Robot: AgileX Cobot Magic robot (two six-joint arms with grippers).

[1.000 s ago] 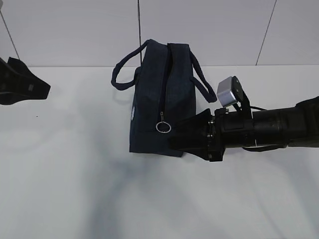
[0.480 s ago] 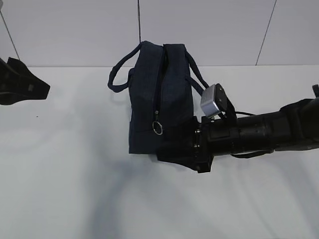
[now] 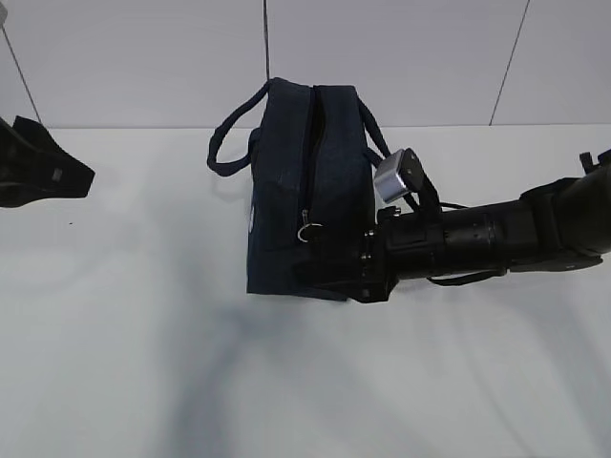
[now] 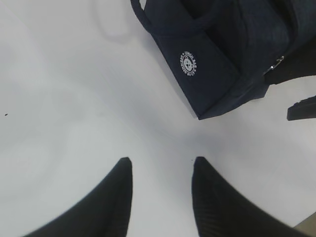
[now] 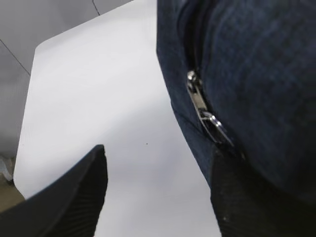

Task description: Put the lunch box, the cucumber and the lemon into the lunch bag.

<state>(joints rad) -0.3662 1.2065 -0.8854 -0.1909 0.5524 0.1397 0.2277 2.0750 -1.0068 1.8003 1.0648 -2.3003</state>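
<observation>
Exterior view: white table (image 3: pixel 115 363), the largest surface, carries only the lunch bag (image 3: pixel 286 191) at centre, standing upright with its zipper (image 3: pixel 307 143) running down the near end face. The zip appears shut, so the contents cannot be seen; whether anything is inside cannot be told. Lunch box, cucumber and lemon appear in no view. By this evidence the packing is either finished with the bag zipped, or not begun; the pictures do not decide.

Right gripper (image 5: pixel 158 192) reaches in from 3 o'clock, low against the bag's near end. Its jaws stand well apart, one pad pressing the fabric beside the silver ring pull (image 5: pixel 212 126); it grips nothing. Left gripper (image 4: pixel 160 170), at 9 o'clock and well clear of the bag, is partly open and empty above bare table.
</observation>
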